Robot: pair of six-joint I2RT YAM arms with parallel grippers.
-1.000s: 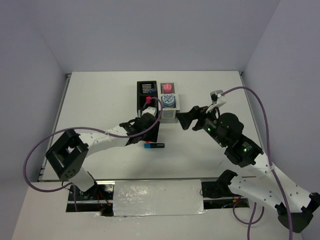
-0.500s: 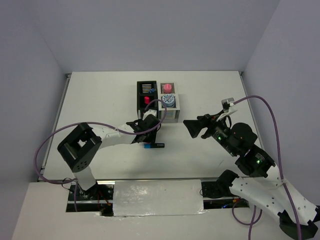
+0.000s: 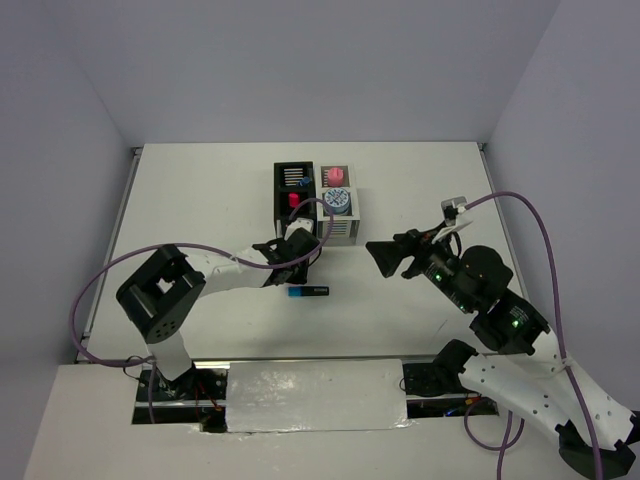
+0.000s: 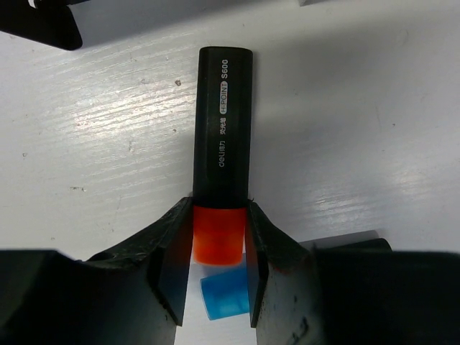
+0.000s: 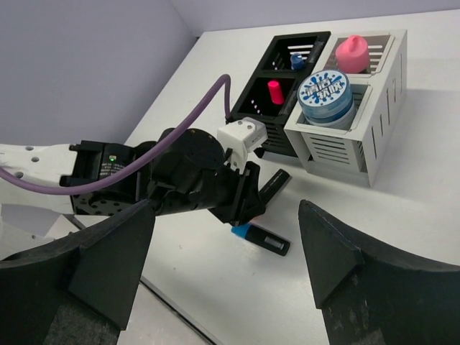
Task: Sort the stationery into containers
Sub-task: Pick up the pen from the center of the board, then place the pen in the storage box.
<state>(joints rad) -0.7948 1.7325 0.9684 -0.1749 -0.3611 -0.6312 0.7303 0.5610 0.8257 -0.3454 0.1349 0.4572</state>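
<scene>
A black highlighter with an orange end (image 4: 223, 129) lies on the white table, and my left gripper (image 4: 219, 244) is shut on that orange end, a finger pressed on each side. Just beneath the jaws lies a second highlighter, its blue end (image 4: 224, 296) showing. From above, the left gripper (image 3: 295, 272) sits right in front of the black organiser (image 3: 279, 200), with the blue-ended highlighter (image 3: 308, 292) beside it. My right gripper (image 5: 226, 251) hangs open and empty over the table, apart from both highlighters.
The white organiser (image 5: 338, 147) holds a pink tube (image 5: 352, 52) and a round blue roll (image 5: 325, 97). The black organiser (image 5: 248, 108) holds a pink-ended marker (image 5: 274, 92) and a small blue-topped item (image 5: 297, 60). A purple cable (image 5: 215, 97) arcs over the left arm.
The left jaws have closed in on the orange end of the highlighter. The right arm drew back a little to the right and is still moving slowly.
</scene>
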